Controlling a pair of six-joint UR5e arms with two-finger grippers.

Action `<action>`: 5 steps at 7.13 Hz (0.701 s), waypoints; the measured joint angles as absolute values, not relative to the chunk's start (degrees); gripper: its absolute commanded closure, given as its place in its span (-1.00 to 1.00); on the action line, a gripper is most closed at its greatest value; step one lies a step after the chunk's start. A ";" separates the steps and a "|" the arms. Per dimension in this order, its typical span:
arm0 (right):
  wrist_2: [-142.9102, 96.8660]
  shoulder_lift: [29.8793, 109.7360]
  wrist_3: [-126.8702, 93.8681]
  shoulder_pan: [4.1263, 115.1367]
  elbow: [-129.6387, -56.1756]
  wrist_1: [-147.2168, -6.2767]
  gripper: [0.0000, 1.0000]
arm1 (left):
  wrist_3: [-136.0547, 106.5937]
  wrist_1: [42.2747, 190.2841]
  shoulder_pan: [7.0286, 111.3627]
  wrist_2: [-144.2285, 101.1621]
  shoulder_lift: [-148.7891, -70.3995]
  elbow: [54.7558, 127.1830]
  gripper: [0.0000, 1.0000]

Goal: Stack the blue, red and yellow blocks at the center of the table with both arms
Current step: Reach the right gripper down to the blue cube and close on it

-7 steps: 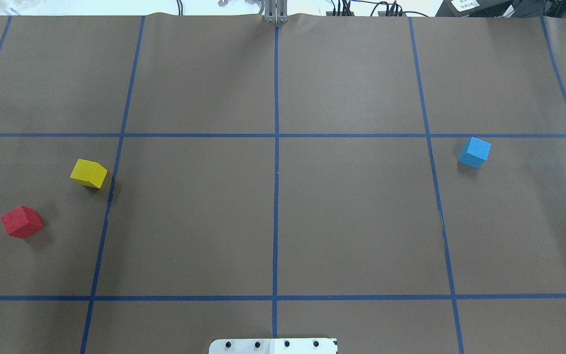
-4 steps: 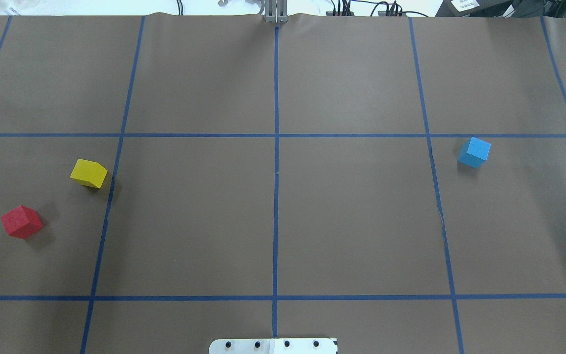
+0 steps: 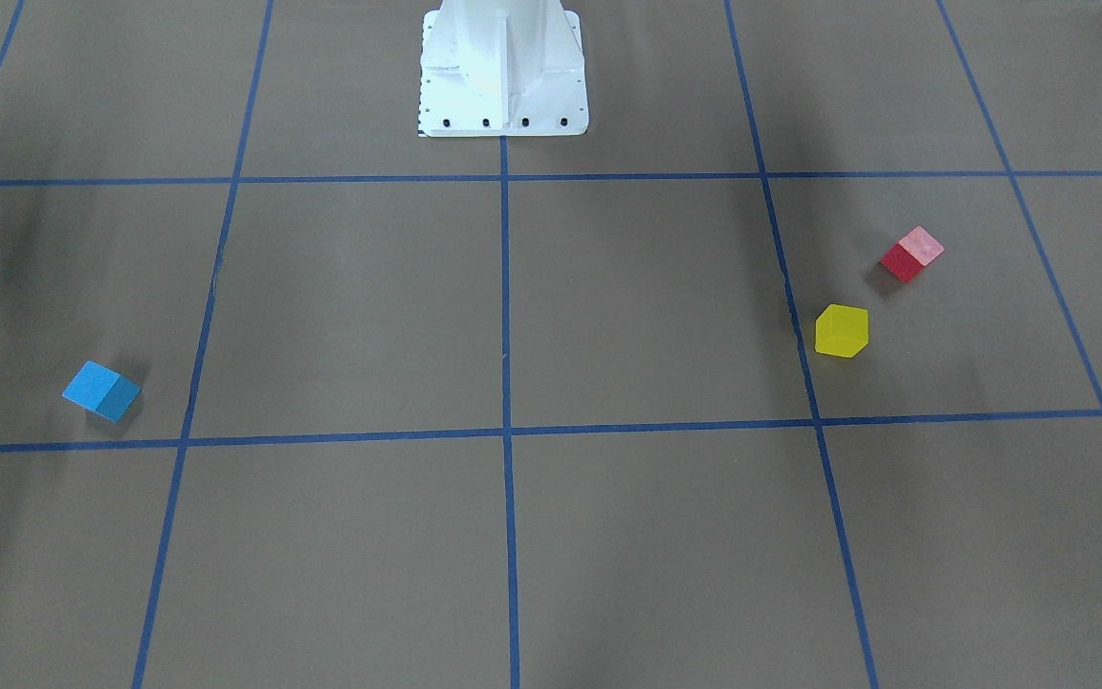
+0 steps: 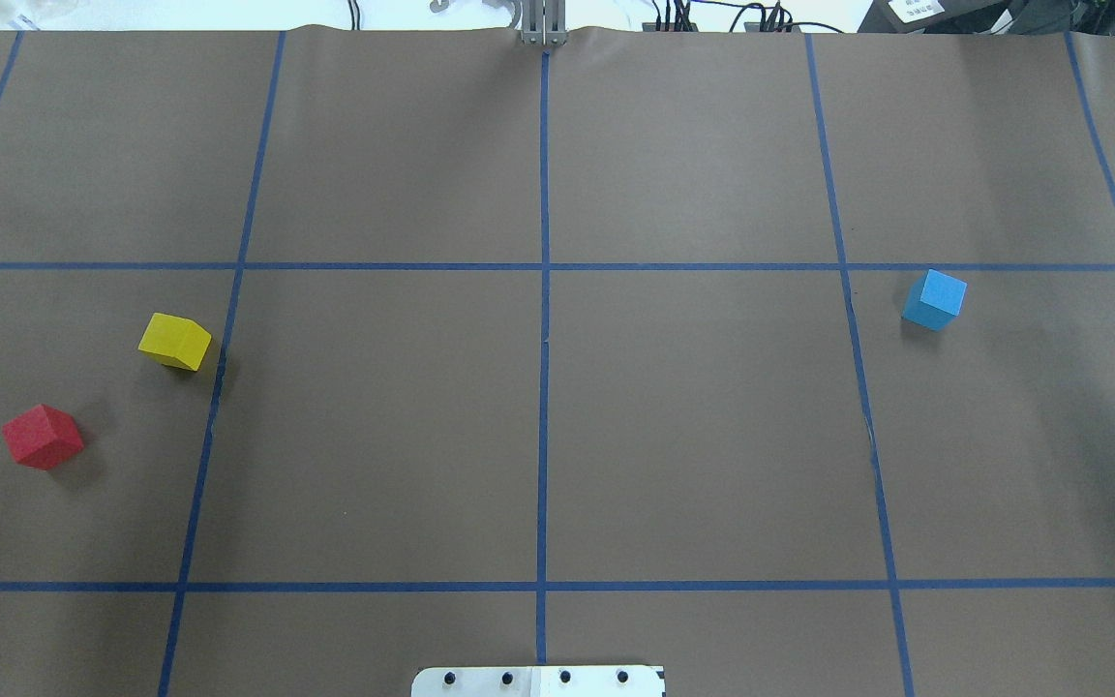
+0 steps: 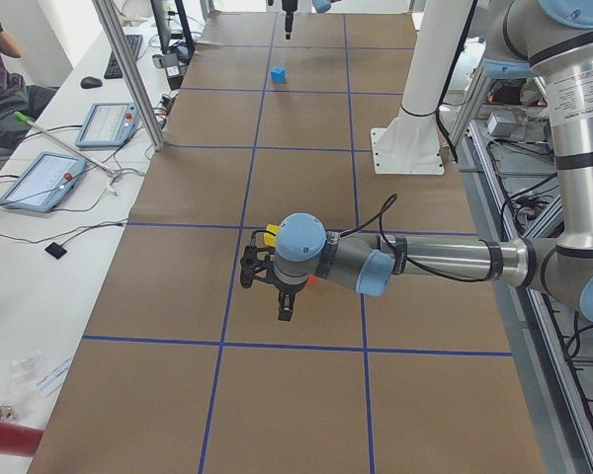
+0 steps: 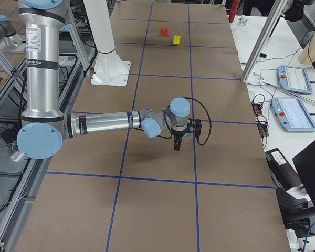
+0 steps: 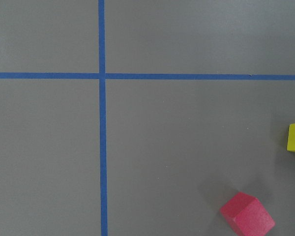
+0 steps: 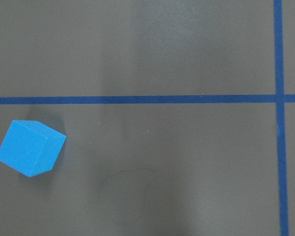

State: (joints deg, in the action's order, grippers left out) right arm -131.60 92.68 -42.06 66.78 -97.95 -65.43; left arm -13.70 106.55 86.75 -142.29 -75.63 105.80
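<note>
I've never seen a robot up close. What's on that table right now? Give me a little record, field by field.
table: brown cover, blue tape grid
blue block: robot's right side, alone
yellow block: robot's left side, beside a tape line
red block: left side, nearer the robot than yellow, not touching it
stack: not started; all three blocks lie apart
left end effector: above the table near red and yellow, holding nothing
right end effector: above the table on blue's side, holding nothing

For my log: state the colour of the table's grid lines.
Blue; grid lines show best in the overhead view.
</note>
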 measured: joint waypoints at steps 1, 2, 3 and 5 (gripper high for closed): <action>-129.58 91.23 -47.95 63.10 -97.70 -63.09 -0.98 | -13.71 106.59 86.75 -142.29 -75.60 105.73 -0.99; -127.85 88.79 -52.03 60.34 -96.69 -62.14 -0.98 | -13.71 106.60 86.75 -142.29 -75.59 105.69 -0.99; -126.14 85.66 -54.82 58.33 -94.62 -61.92 -0.98 | -13.71 106.61 86.75 -142.32 -75.59 105.69 -0.99; -124.92 80.62 -58.99 56.57 -89.65 -61.74 -0.98 | -13.71 106.61 86.75 -142.37 -75.59 105.89 -0.99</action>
